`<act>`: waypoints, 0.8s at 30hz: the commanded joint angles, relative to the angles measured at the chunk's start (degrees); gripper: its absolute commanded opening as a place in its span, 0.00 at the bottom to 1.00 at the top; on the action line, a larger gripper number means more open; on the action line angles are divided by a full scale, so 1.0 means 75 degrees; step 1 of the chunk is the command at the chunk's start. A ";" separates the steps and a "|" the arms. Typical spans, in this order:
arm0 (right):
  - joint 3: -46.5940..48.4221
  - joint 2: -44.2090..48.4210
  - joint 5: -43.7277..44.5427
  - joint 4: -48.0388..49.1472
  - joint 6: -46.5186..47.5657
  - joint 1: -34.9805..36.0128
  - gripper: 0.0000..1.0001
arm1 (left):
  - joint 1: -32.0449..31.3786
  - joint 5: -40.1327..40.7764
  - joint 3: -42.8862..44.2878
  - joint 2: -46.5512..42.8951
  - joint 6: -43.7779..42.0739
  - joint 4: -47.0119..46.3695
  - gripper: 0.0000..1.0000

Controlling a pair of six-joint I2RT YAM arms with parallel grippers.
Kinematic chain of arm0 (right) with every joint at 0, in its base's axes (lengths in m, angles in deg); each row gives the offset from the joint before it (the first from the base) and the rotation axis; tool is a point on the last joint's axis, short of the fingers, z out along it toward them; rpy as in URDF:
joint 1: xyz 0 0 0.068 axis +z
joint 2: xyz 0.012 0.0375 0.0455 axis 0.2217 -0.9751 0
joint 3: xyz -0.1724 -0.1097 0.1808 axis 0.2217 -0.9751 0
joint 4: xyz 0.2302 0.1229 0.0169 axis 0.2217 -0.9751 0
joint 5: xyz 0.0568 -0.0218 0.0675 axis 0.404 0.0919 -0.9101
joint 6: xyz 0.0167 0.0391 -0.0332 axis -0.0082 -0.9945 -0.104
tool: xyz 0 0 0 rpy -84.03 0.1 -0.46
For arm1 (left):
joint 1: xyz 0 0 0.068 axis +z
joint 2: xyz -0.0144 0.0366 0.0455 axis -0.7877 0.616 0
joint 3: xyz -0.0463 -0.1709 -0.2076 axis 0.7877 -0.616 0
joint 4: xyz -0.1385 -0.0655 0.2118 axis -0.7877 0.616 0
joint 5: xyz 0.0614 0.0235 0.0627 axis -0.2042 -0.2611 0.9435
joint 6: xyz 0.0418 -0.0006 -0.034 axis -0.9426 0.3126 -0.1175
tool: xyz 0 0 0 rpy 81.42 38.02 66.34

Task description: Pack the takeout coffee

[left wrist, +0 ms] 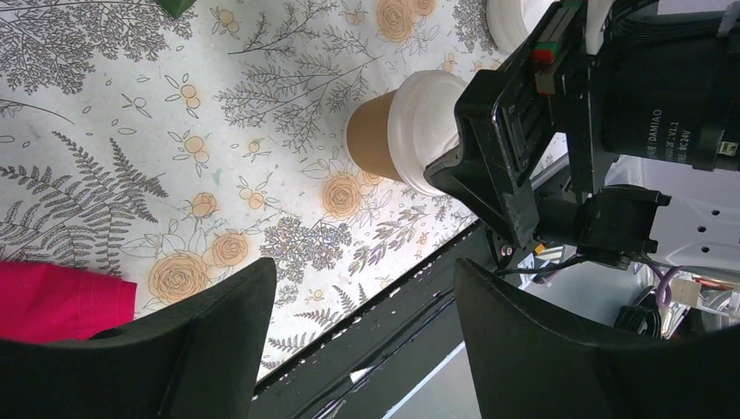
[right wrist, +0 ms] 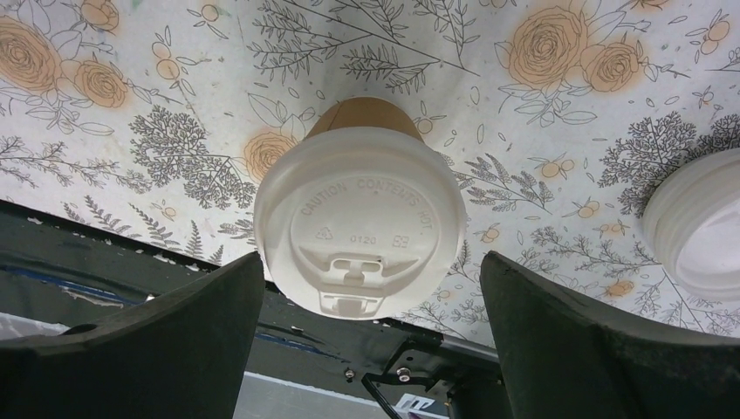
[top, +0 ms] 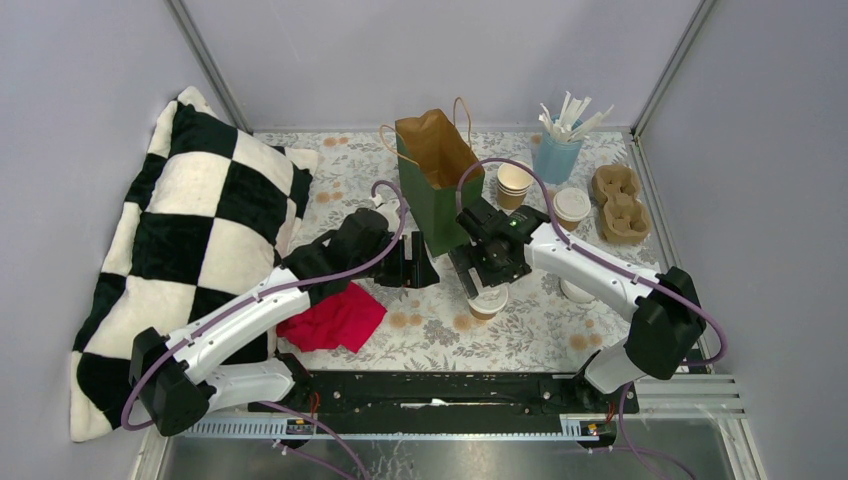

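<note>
currently right gripper (right wrist: 371, 336) gapes wide at the lidded cup (right wrist: 359, 223); left gripper (left wrist: 362, 327) wide, empty.

I see a small tan paper cup (right wrist: 362, 118) that looks matt. Its round white plastic lid (right wrist: 359, 218) is smooth with a soft shine. The flower-print tablecloth (right wrist: 567, 113) looks flat and matt. The tall green paper bag (top: 435, 205) is dull, and the red cloth (top: 335, 320) looks soft.
</note>
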State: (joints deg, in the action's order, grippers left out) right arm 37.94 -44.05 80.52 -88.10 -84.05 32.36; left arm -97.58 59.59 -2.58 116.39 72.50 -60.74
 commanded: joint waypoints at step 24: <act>-0.0664 -0.0288 0.0273 0.0426 -0.0332 0.0053 0.82 | 0.0309 -0.0109 -0.0074 -0.0206 -0.0101 -0.0077 0.78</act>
State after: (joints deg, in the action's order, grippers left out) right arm 35.91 -45.17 79.75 -84.78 -85.54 32.38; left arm -95.59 59.11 -2.58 116.39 72.31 -60.65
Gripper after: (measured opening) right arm 0.848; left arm 0.783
